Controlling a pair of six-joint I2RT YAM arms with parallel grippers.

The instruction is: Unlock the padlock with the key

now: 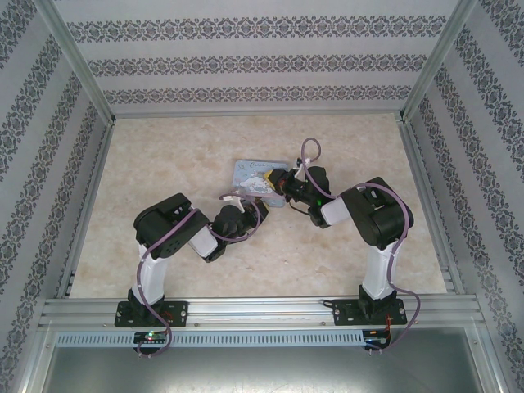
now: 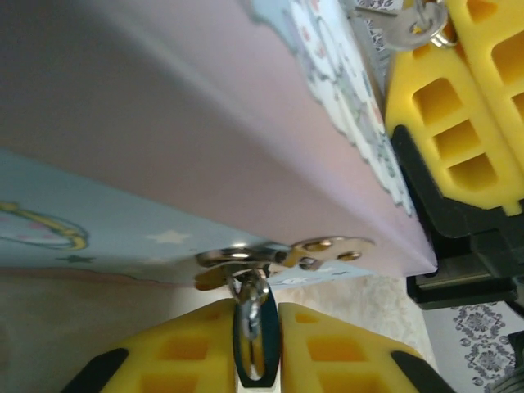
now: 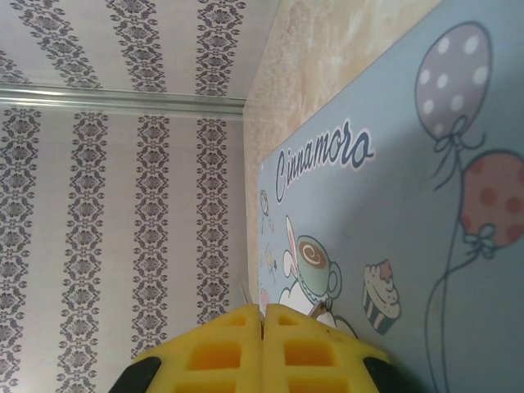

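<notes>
The padlock (image 2: pixel 264 340) is hanging by its shackle from the hasp (image 2: pixel 327 246) on the near-left edge of the cartoon-printed tin (image 1: pixel 250 170), and the left gripper (image 2: pixel 256 315) is closing its yellow fingers around the teal body. The right gripper (image 3: pixel 262 319) is pinching the key (image 2: pixel 409 29) in clenched jaws over the tin, apart from the padlock. The tin is sitting mid-table (image 1: pixel 164 155), leaving bare surface open toward every edge.
</notes>
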